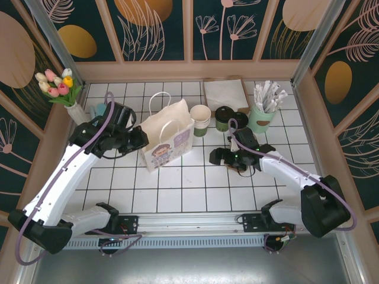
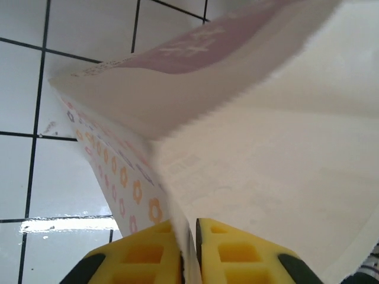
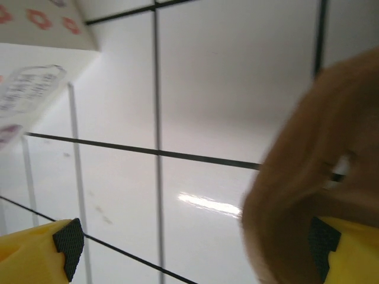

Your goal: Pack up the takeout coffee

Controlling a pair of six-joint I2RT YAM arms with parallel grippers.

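Left pincer (image 2: 189,239) narrow, right pincer (image 3: 194,245) wide.

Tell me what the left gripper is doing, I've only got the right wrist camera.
Observer: The left gripper is pinching the edge of the paper bag, which stands upright.
Operator: Where's the coffee?
Observer: The dark green cup with the black lid stands beside a stack of empty cups, behind the bag's right end and not yet in the bag.
Operator: How close is my gripper to it?
Observer: From above, the right gripper sits in front of that cup with its jaws open. It points toward the bag and is not touching the cup.
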